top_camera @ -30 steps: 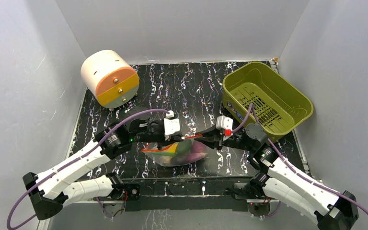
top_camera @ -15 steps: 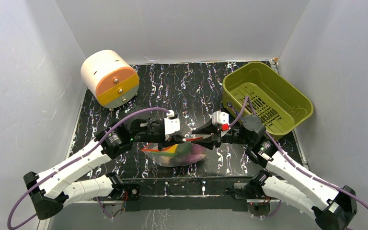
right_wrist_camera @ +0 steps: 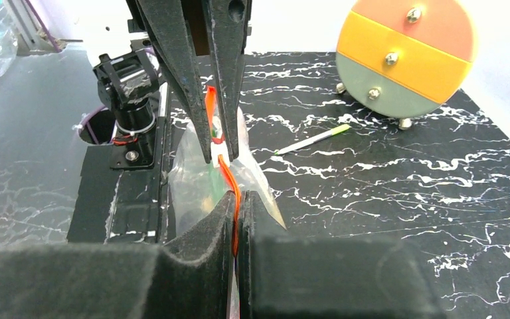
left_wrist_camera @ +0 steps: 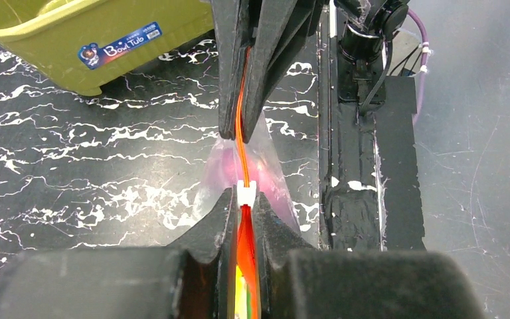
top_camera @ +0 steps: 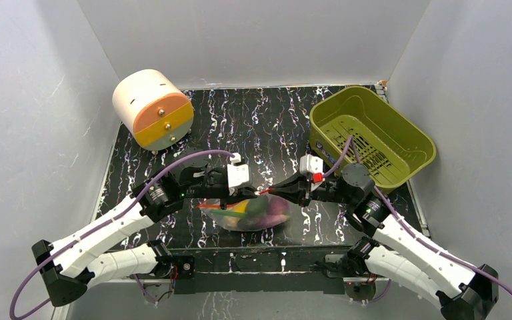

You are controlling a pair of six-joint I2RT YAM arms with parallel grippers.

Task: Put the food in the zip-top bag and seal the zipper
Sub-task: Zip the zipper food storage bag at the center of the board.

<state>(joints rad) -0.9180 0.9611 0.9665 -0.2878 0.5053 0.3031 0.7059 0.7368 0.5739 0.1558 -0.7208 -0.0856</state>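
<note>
The clear zip-top bag point(top_camera: 250, 215) hangs between my two grippers near the table's front edge. Inside it I see a yellow piece point(top_camera: 239, 207), a green piece point(top_camera: 257, 207) and a pink-purple piece point(top_camera: 277, 211). My left gripper point(top_camera: 245, 194) is shut on the orange-red zipper point(left_wrist_camera: 241, 139), right at its white slider point(left_wrist_camera: 246, 193). My right gripper point(top_camera: 275, 194) is shut on the same zipper point(right_wrist_camera: 229, 179) further right. In the left wrist view my left gripper point(left_wrist_camera: 242, 198) faces the right one point(left_wrist_camera: 242, 129). In the right wrist view my right gripper point(right_wrist_camera: 237, 197) faces the left one point(right_wrist_camera: 219, 157).
An olive-green slotted basket point(top_camera: 410, 137) stands at the back right, also in the left wrist view point(left_wrist_camera: 53, 46). A white drum with an orange, yellow and grey face point(top_camera: 152, 109) stands at the back left. A thin white and green stick point(right_wrist_camera: 311, 139) lies on the table.
My right gripper rose a little and closed on the zipper. The bag swayed a little. My left gripper barely moved.
</note>
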